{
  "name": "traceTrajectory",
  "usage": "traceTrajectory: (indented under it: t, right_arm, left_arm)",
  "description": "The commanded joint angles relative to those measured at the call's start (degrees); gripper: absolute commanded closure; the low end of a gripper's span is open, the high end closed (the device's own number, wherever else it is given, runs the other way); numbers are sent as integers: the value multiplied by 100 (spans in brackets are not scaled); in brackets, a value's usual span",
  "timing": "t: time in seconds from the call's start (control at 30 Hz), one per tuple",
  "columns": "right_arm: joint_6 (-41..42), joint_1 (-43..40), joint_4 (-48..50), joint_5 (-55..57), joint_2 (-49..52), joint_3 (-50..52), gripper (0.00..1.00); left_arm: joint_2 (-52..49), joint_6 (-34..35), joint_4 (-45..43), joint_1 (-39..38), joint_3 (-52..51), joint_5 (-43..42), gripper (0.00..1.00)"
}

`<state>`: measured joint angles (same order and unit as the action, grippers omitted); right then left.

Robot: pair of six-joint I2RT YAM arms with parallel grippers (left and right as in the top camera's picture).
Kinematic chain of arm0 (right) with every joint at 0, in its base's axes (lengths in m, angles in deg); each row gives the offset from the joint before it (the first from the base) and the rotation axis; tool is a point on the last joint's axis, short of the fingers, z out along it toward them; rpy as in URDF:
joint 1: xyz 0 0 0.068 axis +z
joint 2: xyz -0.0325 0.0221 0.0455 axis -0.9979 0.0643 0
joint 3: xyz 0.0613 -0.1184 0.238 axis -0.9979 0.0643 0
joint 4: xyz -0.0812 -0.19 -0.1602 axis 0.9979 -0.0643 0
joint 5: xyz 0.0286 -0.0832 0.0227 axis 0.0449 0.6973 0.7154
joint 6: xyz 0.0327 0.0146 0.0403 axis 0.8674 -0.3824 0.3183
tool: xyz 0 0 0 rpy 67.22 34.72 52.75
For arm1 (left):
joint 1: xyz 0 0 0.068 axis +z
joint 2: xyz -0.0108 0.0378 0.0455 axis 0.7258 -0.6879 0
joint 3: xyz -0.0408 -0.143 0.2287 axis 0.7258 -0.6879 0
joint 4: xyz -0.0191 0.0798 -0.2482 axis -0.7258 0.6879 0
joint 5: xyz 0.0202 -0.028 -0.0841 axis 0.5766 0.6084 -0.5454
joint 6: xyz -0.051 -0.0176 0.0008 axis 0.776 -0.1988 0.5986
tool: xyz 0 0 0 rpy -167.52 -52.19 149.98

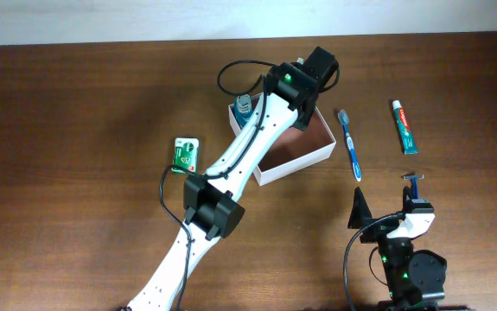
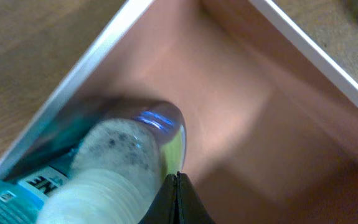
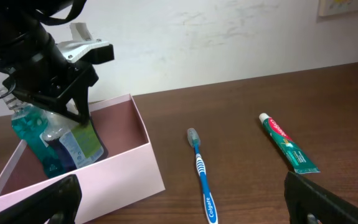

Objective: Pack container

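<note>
The container [image 1: 300,164] sits near the middle of the brown table [image 1: 75,130], turned at an angle, its white walls around a reddish-brown inside. A bottle [image 3: 38,134] of teal liquid leans in the container's far left corner, against the walls there. The left arm reaches across the container from its near left side, and the left gripper [image 2: 177,196] points down into the container with its fingers pressed together and nothing between them. In the left wrist view the tips are right beside a second bottle's clear, foamy end, though whether they touch it cannot be told. Well to the left of the container, flat on the table, lies a small green and white packet [image 1: 185,155]. Just off the container's right wall lies a blue and white toothbrush [image 1: 350,142], bristles at the far end. Farther right of the container lies a tube of toothpaste [image 1: 405,126], apart from the brush. To the near right of the container, the right gripper [image 1: 388,212] has its fingers spread wide and holds nothing. What looks like a small blue razor [image 1: 415,182] lies just beyond it.
</note>
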<state>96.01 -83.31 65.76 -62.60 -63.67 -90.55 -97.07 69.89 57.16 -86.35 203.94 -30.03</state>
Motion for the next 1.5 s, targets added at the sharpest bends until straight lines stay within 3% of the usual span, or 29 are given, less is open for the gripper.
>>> traceTrajectory:
  t: [0.0,0.83,1.0,1.47]
  right_arm:
    - [-20,37,-33,-9,-44,26,2]
    - [-20,37,-33,-9,-44,26,2]
    - [-20,37,-33,-9,-44,26,1]
    - [-20,37,-33,-9,-44,26,2]
  left_arm:
    - [-118,173,63,-55,4,-149,97]
    - [-345,424,105,-42,4,643,97]
    - [-345,302,13,-55,9,643,89]
    - [-339,258,-92,-223,706,177,83]
